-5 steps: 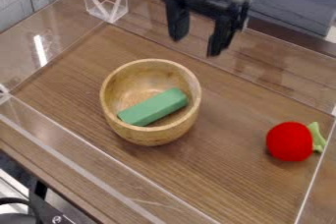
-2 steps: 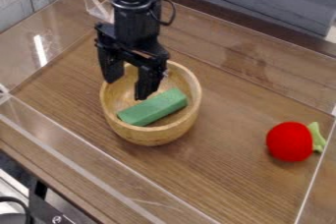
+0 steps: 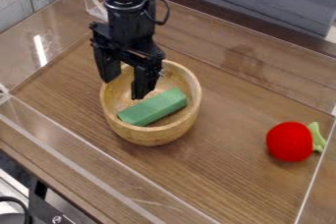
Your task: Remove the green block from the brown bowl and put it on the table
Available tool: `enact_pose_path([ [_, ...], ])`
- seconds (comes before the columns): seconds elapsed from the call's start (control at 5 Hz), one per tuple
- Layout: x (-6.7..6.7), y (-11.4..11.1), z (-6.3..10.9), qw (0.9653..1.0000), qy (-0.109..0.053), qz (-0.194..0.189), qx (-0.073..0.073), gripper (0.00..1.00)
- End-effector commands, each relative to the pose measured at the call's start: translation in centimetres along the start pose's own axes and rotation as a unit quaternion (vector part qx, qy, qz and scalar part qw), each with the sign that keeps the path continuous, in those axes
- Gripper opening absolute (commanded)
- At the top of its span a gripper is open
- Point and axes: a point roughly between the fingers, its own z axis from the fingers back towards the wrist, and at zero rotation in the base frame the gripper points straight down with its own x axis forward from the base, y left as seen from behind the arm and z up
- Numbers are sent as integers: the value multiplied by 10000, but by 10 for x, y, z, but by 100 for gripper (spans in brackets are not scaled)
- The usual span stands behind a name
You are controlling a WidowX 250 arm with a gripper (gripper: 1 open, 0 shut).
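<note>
Currently the claw (image 3: 128,78) hangs pointing down over the far left rim of the brown bowl (image 3: 152,125), jaws spread wide and gripping nothing. Green block (image 3: 152,107) lies flat inside the bowl, angled, just beside the fingertips. Bowl sits on the counter (image 3: 237,81); red round object (image 3: 292,140) well apart, right.

One raised camera looks down across the table (image 3: 250,90) corner.
</note>
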Motion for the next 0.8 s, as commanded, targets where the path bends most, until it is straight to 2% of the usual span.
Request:
enact_pose_path([
  [0.0,12,1,4,9997,-187,-136,63,100],
  [0.2,19,-1,0,9994,-225,-270,76,100],
  [0.6,22,-4,-14,9991,-288,289,63,100],
])
